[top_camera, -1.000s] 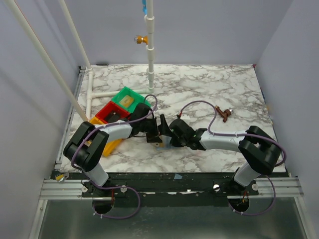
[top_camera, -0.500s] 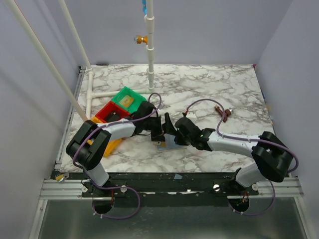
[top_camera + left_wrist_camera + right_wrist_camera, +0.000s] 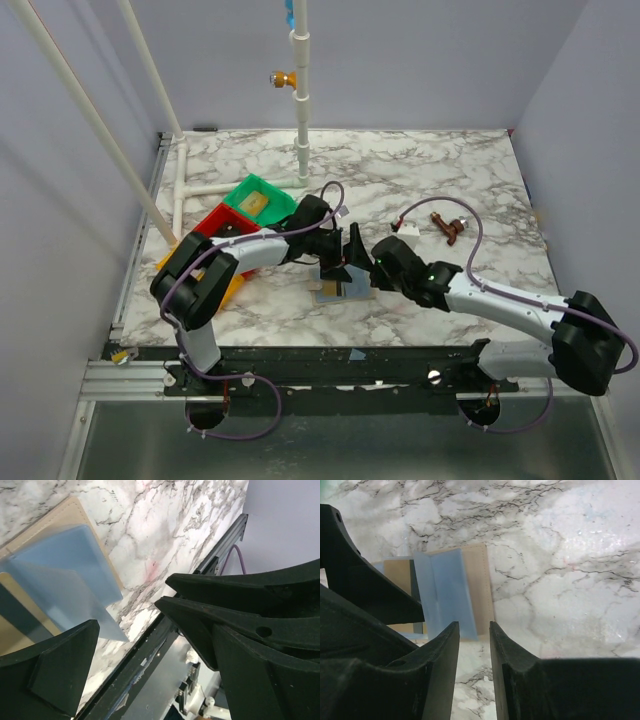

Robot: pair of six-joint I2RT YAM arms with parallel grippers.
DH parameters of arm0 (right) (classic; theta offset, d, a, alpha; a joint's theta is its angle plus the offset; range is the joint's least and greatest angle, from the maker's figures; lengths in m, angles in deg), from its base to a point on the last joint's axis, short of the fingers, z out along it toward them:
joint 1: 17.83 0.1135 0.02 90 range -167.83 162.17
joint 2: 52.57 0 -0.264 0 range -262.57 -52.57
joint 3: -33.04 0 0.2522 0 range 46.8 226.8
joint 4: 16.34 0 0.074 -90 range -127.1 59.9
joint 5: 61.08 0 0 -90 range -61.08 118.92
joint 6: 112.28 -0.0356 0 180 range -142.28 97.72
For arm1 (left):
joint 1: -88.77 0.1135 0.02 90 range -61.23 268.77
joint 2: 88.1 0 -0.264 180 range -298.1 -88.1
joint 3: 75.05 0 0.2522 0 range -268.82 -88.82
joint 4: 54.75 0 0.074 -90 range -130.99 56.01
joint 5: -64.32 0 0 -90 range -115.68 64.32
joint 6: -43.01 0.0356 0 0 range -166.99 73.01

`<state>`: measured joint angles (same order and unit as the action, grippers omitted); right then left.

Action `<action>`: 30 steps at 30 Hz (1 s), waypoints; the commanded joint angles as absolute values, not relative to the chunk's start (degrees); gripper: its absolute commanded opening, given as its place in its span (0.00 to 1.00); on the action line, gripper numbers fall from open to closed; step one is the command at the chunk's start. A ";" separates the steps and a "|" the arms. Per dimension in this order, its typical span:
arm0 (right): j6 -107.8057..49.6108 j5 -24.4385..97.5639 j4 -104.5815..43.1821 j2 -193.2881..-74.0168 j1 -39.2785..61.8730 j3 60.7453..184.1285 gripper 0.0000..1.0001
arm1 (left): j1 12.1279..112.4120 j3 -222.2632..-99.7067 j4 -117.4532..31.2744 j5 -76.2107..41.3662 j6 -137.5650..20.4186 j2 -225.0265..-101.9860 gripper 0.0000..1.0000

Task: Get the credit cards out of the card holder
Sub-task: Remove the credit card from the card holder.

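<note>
Glossy marble-look table (image 3: 480,170), matt card holder (image 3: 477,580)

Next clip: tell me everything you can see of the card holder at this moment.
The card holder lies open on the marble table, in the table's near half. Its body is tan-beige and leather-like, with a stitched border. Pale grey-blue inner flaps stand partly raised from it. What looks like a tan-gold credit card sits in its other half. Only the table clearly touches it.

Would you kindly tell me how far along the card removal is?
Done: the card holder lies open on the table. In hand: nothing; the left pincer and right pincer hang empty above it, jaws apart. Left: a tan-gold credit card sits tucked inside, not yet pulled out.
</note>
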<state>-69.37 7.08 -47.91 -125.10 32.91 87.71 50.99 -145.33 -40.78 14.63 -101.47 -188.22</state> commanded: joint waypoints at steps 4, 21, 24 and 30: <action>-69.78 13.48 -44.60 -121.88 34.64 86.93 0.36 | 49.71 -151.09 -41.88 10.12 -103.68 -195.14 0.99; -72.33 11.48 -41.31 -114.16 34.67 82.51 0.36 | 49.31 -156.19 -35.62 4.91 -101.97 -199.60 0.99; -71.78 12.09 -41.29 -114.50 34.64 83.19 0.36 | 49.39 -157.11 -35.18 5.63 -101.14 -198.28 0.99; -70.80 14.41 -39.29 -115.99 34.69 83.16 0.36 | 49.57 -159.98 -32.35 6.44 -99.22 -193.20 0.99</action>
<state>-71.49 12.15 -41.63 -115.05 34.59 83.49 49.66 -157.13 -34.35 7.51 -101.58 -198.23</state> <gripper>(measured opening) 0.362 0.987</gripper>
